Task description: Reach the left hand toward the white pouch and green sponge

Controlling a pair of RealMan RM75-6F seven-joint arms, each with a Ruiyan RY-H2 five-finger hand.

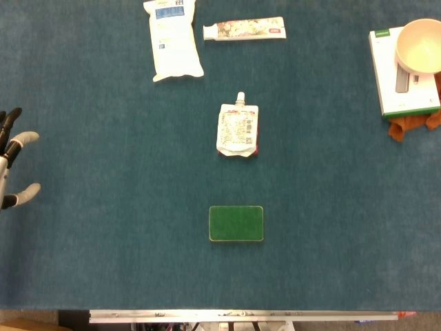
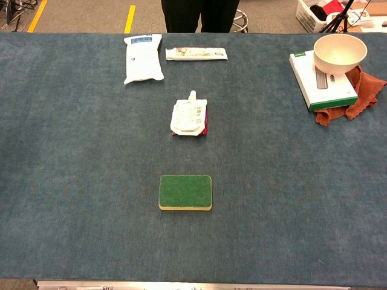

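Note:
A white spouted pouch (image 1: 238, 129) (image 2: 189, 116) lies flat at the middle of the blue table, spout pointing away from me. A green sponge (image 1: 236, 223) (image 2: 185, 192) with a yellow base lies nearer the front edge, in line with the pouch. My left hand (image 1: 14, 160) shows only at the far left edge of the head view, fingers spread and holding nothing, well to the left of both objects. The chest view does not show it. My right hand is outside both views.
A larger white bag (image 1: 172, 38) (image 2: 143, 57) and a toothpaste tube (image 1: 244, 29) (image 2: 196, 54) lie at the back. At the back right a cream bowl (image 1: 422, 45) (image 2: 340, 53) sits on a white-green box (image 1: 393, 86) (image 2: 320, 81) over an orange cloth (image 2: 360, 90).

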